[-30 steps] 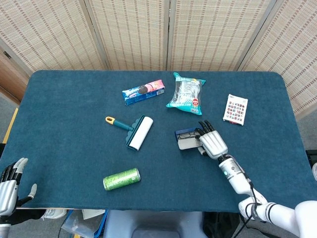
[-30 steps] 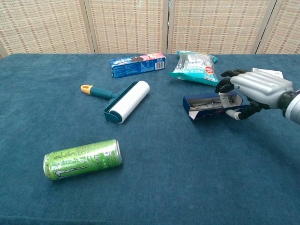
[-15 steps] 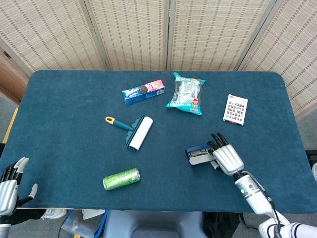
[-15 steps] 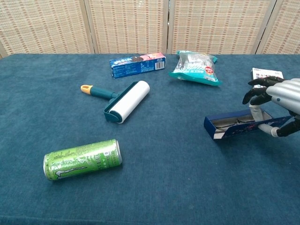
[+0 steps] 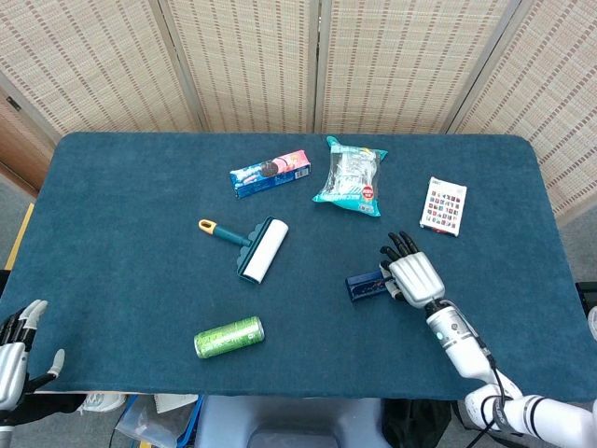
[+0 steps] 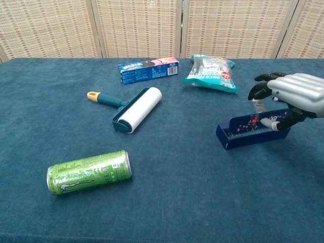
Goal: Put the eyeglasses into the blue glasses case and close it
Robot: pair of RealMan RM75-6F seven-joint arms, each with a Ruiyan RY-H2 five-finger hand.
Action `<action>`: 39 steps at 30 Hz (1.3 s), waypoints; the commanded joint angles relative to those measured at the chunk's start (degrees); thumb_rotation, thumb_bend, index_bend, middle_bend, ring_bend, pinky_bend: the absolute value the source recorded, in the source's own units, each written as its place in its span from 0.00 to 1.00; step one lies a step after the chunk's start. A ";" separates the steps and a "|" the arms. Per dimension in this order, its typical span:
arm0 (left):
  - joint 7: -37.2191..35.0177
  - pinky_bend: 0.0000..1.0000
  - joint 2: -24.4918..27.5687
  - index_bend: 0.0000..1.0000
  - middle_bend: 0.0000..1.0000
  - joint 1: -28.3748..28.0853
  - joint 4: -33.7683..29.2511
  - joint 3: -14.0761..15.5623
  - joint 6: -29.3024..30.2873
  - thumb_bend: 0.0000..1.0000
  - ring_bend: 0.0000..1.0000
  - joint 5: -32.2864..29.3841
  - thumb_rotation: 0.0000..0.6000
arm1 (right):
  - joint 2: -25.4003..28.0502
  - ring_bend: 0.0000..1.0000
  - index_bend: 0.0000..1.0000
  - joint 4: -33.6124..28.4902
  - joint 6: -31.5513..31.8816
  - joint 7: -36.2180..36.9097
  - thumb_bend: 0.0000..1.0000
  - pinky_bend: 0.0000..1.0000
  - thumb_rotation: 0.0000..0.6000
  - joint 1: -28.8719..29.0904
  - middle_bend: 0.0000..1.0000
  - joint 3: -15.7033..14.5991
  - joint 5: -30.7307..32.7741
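The blue glasses case [image 5: 367,285] [image 6: 251,133] lies right of the table's middle, its lid half closed. Its patterned blue side faces the chest view. I cannot see the eyeglasses in either view, and the lid is not fully down. My right hand [image 5: 414,277] [image 6: 291,97] grips the case's right end, fingers curled over the top edge and thumb at the front. My left hand [image 5: 16,352] hangs off the table's front left corner, fingers apart, holding nothing.
A green can [image 5: 229,337] [image 6: 89,171] lies at the front left, a lint roller [image 5: 252,247] [image 6: 134,109] in the middle. Behind are a cookie box [image 5: 270,173] [image 6: 149,69], a snack bag [image 5: 350,182] [image 6: 210,73] and a card pack [image 5: 443,205] [image 6: 287,78].
My right hand pulled the open case toward the front right, then swung its lid partly closed. The glasses seen inside earlier no longer show. My left hand barely moved.
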 commanded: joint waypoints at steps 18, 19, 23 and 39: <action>-0.92 0.00 0.25 0.00 0.00 0.38 0.30 0.14 -0.40 0.40 0.00 -0.55 1.00 | -3.90 0.00 0.00 5.58 -9.33 -4.34 0.35 0.00 1.00 5.80 0.06 3.71 9.05; -1.06 0.00 0.25 0.00 0.00 0.44 0.38 0.10 -0.33 0.40 0.00 -0.60 1.00 | -3.71 0.00 0.00 5.15 -8.86 -3.58 0.35 0.00 1.00 5.69 0.06 3.84 8.80; -1.26 0.00 0.36 0.00 0.00 0.49 0.55 -0.01 -0.36 0.40 0.00 -0.77 1.00 | -0.99 0.00 0.00 1.42 -6.84 -1.64 0.35 0.00 1.00 4.56 0.05 3.36 7.16; -0.32 0.00 0.39 0.00 0.00 0.28 -0.40 0.07 -0.20 0.40 0.00 0.01 1.00 | 4.91 0.00 0.04 -6.43 -9.87 -6.10 0.26 0.00 1.00 3.47 0.05 -0.43 10.29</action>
